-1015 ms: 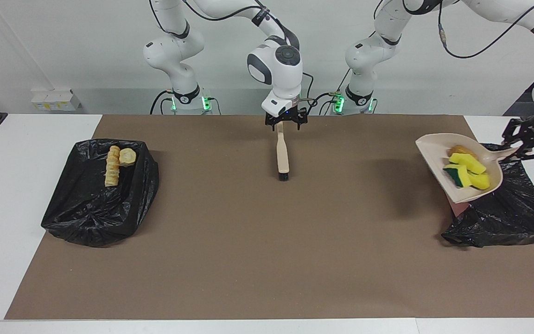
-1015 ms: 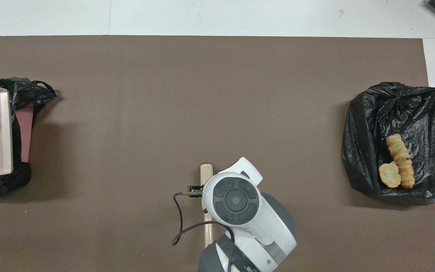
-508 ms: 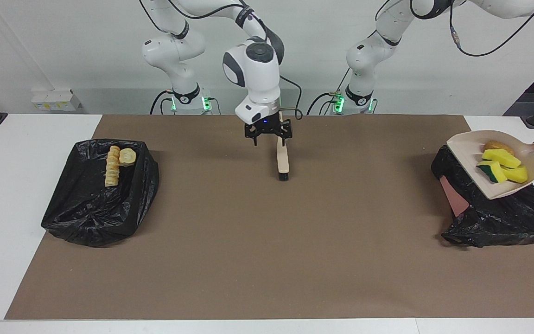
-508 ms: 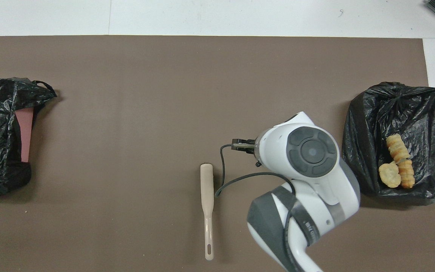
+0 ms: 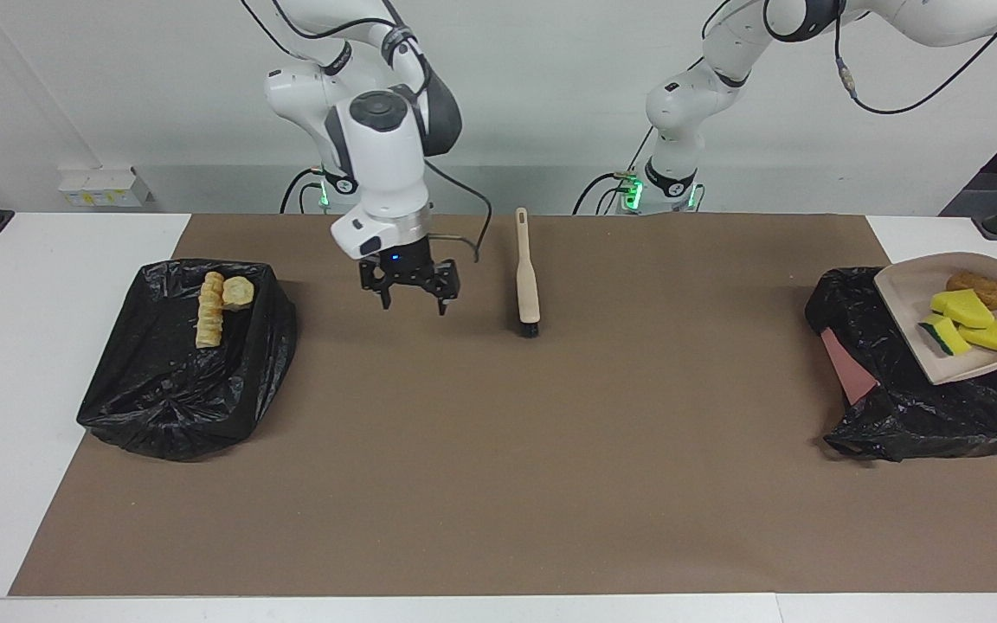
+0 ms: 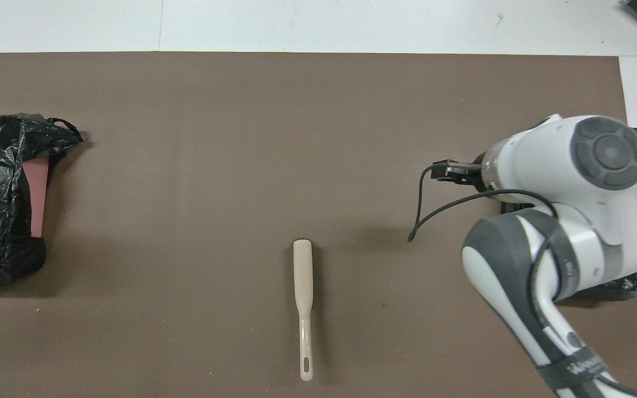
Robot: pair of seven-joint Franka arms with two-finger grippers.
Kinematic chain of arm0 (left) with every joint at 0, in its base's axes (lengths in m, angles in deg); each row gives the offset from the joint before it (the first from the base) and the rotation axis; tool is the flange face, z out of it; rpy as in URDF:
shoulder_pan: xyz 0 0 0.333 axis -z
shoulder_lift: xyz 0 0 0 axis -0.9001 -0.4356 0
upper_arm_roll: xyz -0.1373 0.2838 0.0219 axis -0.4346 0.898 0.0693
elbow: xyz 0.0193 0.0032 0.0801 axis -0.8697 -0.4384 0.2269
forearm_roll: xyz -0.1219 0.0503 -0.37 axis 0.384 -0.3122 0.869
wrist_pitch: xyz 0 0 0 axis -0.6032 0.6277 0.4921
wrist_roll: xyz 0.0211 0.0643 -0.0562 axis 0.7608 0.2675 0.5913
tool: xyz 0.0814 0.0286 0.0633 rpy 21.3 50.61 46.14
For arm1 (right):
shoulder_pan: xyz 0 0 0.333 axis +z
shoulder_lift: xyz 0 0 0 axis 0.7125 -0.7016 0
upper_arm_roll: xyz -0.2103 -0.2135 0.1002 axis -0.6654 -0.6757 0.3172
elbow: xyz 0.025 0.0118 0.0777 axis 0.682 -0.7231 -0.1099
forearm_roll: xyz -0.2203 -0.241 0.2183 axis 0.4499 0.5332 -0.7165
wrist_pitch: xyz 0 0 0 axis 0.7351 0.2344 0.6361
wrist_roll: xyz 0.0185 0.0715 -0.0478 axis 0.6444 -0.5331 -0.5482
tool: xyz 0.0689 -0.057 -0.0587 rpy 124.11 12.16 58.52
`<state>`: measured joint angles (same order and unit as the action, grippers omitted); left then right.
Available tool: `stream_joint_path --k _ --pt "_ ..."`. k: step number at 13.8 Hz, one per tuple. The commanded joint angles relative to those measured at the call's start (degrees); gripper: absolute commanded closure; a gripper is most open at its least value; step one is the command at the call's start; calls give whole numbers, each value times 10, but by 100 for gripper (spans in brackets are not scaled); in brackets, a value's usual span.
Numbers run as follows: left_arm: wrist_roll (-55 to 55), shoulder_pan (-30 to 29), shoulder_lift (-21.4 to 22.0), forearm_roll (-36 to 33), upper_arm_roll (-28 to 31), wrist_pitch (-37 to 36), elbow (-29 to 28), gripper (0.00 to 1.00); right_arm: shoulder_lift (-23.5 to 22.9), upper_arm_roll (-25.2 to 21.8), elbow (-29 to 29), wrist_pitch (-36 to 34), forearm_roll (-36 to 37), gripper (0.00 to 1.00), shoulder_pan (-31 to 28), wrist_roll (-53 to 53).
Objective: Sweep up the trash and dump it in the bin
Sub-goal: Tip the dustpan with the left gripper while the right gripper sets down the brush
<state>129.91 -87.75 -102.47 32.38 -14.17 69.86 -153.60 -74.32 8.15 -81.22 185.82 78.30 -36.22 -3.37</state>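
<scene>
I see a brown mat covering the white table, and a small white box by the wall.

table: brown mat | on mat: brush, two black bin bags

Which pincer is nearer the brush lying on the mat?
Right. The right pincer hangs above the mat just beside the brush, toward the right arm's end. The left pincer is out of view, past the dustpan over the bin.

The white right arm's black 2-finger right gripper hangs fingers-down and spread, raised above the brown table mat.
</scene>
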Motion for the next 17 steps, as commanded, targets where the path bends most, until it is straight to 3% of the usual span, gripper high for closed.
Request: stream_joint_path --k 1,6,8,12,17 --pt "-63 14 61 -83 6 50 -95 100 20 -23 32 -42 -1 0 -8 -48" --pt "-107 34 82 -185 6 46 -112 100 54 -58 85 -146 -4 0 -32 -140" --pt "-104 34 92 -191 7 44 -103 100 62 -82 123 -207 -6 0 -26 -171" --pt "-105 40 120 -180 0 30 -103 100 61 -85 222 -321 -21 0 -32 -176" --pt "-96 51 139 -161 -9 4 -102 100 81 -72 204 -338 -27 0 -55 -174"
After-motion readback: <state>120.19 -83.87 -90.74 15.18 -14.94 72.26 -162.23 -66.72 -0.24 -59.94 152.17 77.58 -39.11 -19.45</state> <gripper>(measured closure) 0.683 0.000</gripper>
